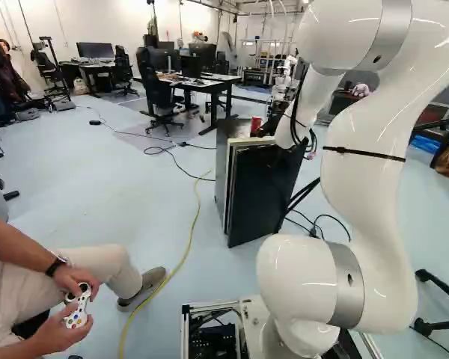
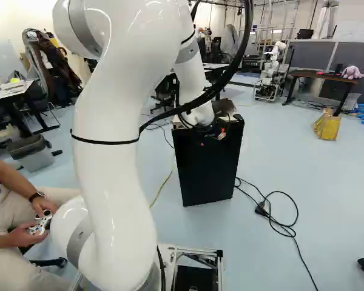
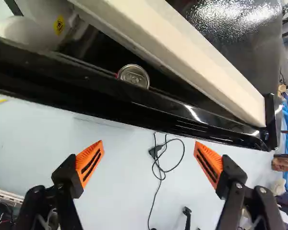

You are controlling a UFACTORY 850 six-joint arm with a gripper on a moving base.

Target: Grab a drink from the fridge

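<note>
- The can is ahead of pincer, on far side of fridge's black edge.
- Pincer is spread.
- Wrist view shows one can, one fridge.

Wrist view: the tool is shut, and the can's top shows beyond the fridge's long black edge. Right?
Not quite: the wrist view shows the tool open, its orange pads wide apart and gripping nothing. The rest holds: the can shows its top beyond the long black edge of the fridge.
</note>
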